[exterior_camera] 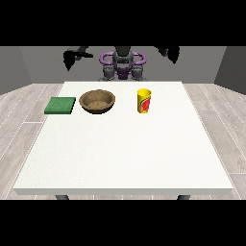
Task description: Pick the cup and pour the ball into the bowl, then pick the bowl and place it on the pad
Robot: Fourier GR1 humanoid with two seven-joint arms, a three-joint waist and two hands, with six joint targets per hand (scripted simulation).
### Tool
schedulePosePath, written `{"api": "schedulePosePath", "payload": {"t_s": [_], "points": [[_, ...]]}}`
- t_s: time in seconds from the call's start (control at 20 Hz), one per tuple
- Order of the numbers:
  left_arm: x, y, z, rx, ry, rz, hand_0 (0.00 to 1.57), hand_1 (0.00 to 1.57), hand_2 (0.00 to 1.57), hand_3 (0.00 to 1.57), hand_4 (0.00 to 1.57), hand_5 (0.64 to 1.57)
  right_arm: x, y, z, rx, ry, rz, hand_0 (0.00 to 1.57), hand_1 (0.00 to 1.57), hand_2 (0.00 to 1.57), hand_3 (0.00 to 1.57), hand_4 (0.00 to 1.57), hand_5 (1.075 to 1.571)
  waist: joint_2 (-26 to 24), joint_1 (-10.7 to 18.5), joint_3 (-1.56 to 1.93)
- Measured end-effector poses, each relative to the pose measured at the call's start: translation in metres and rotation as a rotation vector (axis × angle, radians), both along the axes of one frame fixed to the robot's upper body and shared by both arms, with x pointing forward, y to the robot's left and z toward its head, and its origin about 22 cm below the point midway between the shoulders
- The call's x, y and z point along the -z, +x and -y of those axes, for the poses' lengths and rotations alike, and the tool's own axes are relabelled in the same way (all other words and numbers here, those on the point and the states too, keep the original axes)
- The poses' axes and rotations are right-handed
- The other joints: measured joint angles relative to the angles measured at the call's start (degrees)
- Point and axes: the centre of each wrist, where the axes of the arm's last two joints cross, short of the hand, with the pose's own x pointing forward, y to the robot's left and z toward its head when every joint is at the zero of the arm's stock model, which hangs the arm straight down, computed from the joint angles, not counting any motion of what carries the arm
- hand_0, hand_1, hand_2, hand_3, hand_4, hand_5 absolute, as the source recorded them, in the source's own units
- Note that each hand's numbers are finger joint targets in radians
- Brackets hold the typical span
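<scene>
The hand at the view's left [72,56] hangs raised above the table's far edge — finger state cannot be told. On the white table [125,158] lie a green pad [60,105], then a brown wooden bowl [97,101], then an upright yellow cup [144,101] — all apart. The hand at the view's right [170,53] is raised too, fingers unclear.

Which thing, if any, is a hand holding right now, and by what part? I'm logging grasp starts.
Nothing is held. Both hands, at the view's left and right, hang raised behind the table, apart from the cup and bowl.
</scene>
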Motion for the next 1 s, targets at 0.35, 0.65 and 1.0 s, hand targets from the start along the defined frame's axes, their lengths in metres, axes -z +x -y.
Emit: {"api": "schedulePosePath", "payload": {"t_s": [0.35,0.65,1.0], "points": [[0.001,0.035,0.009,-0.001,0.007,0.118,0.0,0.0,0.0,0.0,0.0,1.39,-0.014,0.036,-0.003,-0.02,-0.004,0.126,0.0,0.0,0.0,0.0,0.0,1.569,8.9,-0.87,0.0],[0.027,0.055,0.013,-0.048,0.013,0.152,0.0,0.0,0.0,0.0,0.0,1.373,-0.016,0.049,-0.003,-0.054,-0.008,0.171,0.0,0.0,0.0,0.0,0.0,1.569,12.65,-2.94,0.0],[0.037,0.083,0.034,-0.042,0.03,0.17,0.0,0.0,0.0,0.0,0.0,1.404,-0.034,0.079,-0.016,-0.062,-0.007,0.214,0.0,0.0,0.0,0.0,0.0,1.57,15.11,-3.14,0.0]]}}
